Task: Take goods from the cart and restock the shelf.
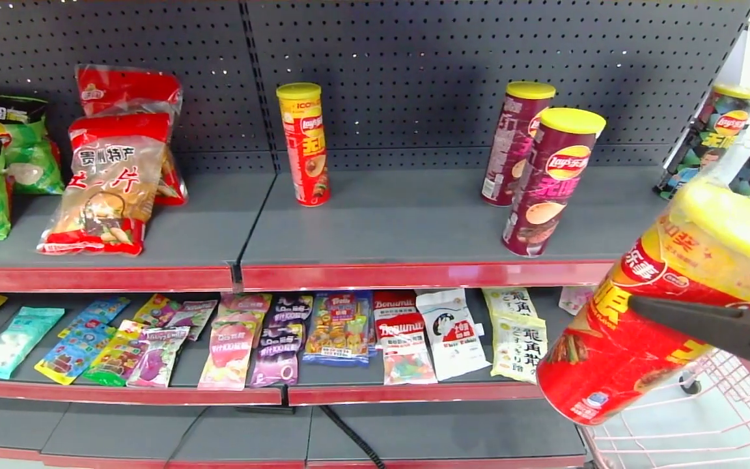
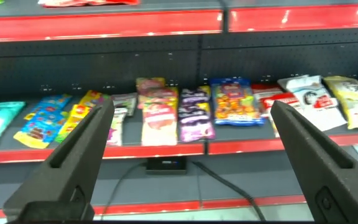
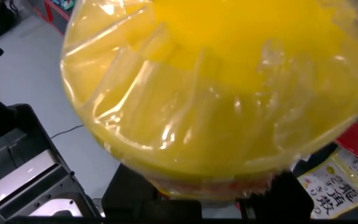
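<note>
Tilted red can [image 1: 648,312] clamped in right pincer [image 3: 204,202].

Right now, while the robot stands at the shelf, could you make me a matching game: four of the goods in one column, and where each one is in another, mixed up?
Goods
1. lone red can
2. purple cans
3. nearest red can
4. candy bags

Places
A. lying flat on the lower shelf
B. tilted, held in the right gripper
C. standing alone, mid upper shelf
D. standing as a pair, right part of the upper shelf

Pairs: 1-C, 2-D, 3-B, 4-A
</note>
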